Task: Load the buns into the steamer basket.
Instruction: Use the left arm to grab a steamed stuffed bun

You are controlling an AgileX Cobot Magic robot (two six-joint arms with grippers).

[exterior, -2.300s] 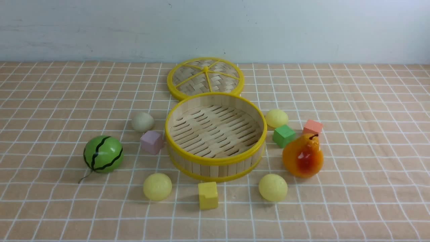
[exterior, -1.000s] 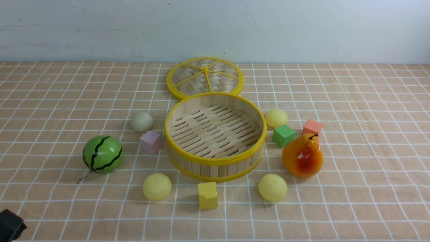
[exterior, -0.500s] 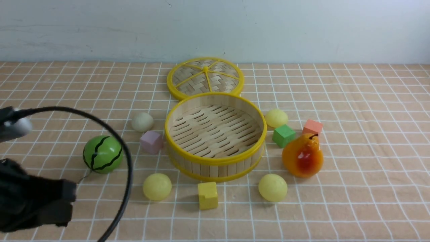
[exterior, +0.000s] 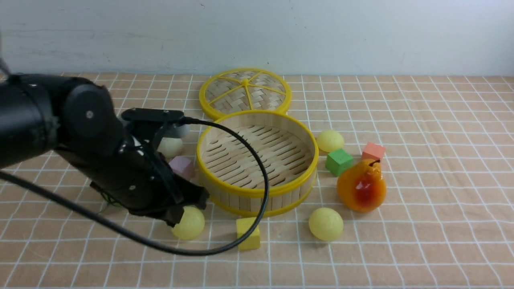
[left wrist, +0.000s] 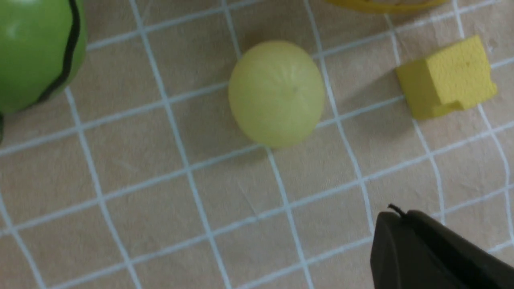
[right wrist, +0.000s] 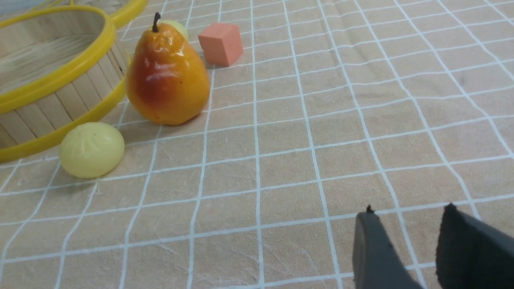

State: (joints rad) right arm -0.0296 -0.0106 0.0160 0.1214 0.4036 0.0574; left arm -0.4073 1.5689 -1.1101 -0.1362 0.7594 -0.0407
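Observation:
The steamer basket (exterior: 257,192) stands mid-table with nothing inside it. Four buns lie around it: an off-white one (exterior: 172,147) at its left, partly behind my left arm, and pale yellow ones at the far right (exterior: 330,141), near right (exterior: 325,224) and near left (exterior: 190,224). My left gripper (exterior: 178,214) hangs just above and to the left of the near-left bun (left wrist: 277,93). It is shut (left wrist: 395,216), with its fingers pressed together and nothing between them. My right gripper (right wrist: 409,209) is open over bare cloth, well away from the near-right bun (right wrist: 91,149).
The woven lid (exterior: 245,93) lies behind the basket. A yellow cube (exterior: 248,233) sits in front of the basket and a pink cube (exterior: 182,165) at its left. A green cube (exterior: 339,161), a salmon cube (exterior: 373,151) and an orange pear (exterior: 362,186) stand at its right. The watermelon toy (left wrist: 36,48) lies close to the left gripper.
My left arm has swung in from the lower left corner to the near-left bun and now hides the watermelon in the front view. Nothing on the table has moved.

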